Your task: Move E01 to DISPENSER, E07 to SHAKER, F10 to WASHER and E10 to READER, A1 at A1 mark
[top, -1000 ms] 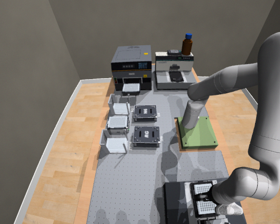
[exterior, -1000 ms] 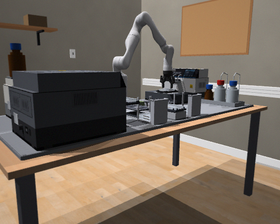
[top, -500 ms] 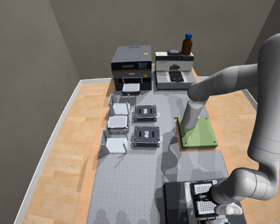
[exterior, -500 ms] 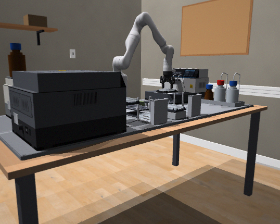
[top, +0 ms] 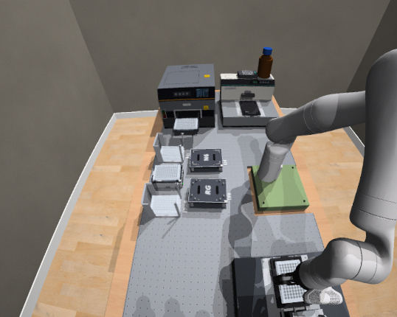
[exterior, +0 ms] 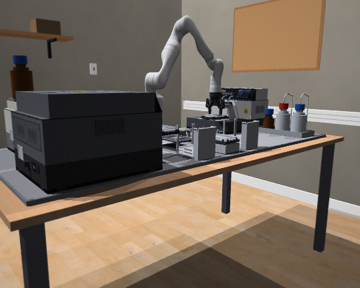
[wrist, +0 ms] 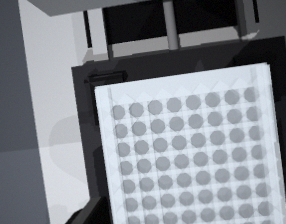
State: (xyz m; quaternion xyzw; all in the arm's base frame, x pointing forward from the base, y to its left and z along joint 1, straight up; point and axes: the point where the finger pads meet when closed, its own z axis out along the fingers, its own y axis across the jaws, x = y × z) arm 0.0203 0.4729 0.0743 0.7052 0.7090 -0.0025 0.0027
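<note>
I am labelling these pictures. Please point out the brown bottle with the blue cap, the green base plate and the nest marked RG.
brown bottle (top: 264, 66): top view, on its brown body.
green base plate (top: 288, 195): top view, on a free part near its front.
nest marked RG (top: 198, 183): top view, on its dark top, left of the letters.

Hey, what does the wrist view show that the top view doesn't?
Only the wrist view shows the white well plate close up, individual round wells visible, lying on its dark nest, with a grey post behind.

Only the top view shows the wider deck: nests N6 and RG, the green base plate, the brown bottle.

Both show that same plate beneath the wrist. The open claw appears in neither.
</note>
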